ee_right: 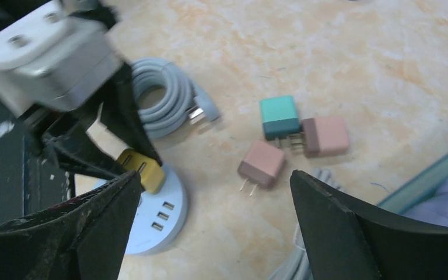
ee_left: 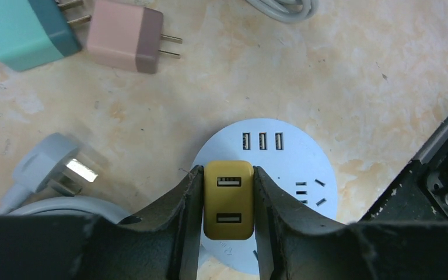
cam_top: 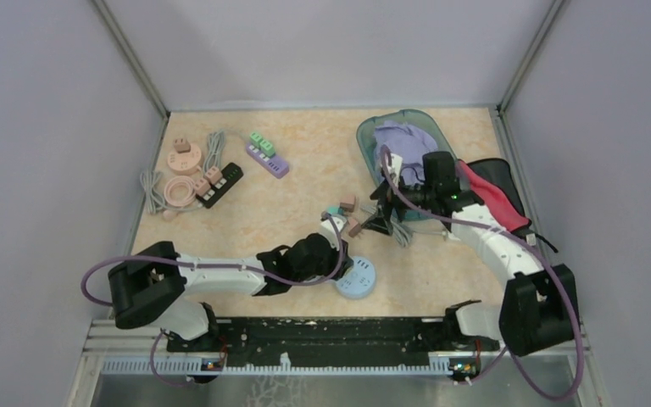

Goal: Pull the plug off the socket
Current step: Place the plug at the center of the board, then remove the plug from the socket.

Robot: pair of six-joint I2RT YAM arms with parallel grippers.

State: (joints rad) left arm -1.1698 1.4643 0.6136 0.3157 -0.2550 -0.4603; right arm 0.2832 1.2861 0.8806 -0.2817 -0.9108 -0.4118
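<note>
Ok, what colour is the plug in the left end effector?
The plug is mustard yellow, clearest in the left wrist view.

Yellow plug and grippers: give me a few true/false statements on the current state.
1. The left gripper is shut on the yellow plug. True.
2. The right gripper is shut on something. False: its jaws stand wide with nothing between them.
3. The teal plug lies beside a pink plug on the table. True.
4. The yellow plug lies loose on the table, away from the round socket. False: it stands on the round socket, between the left gripper's fingers.
</note>
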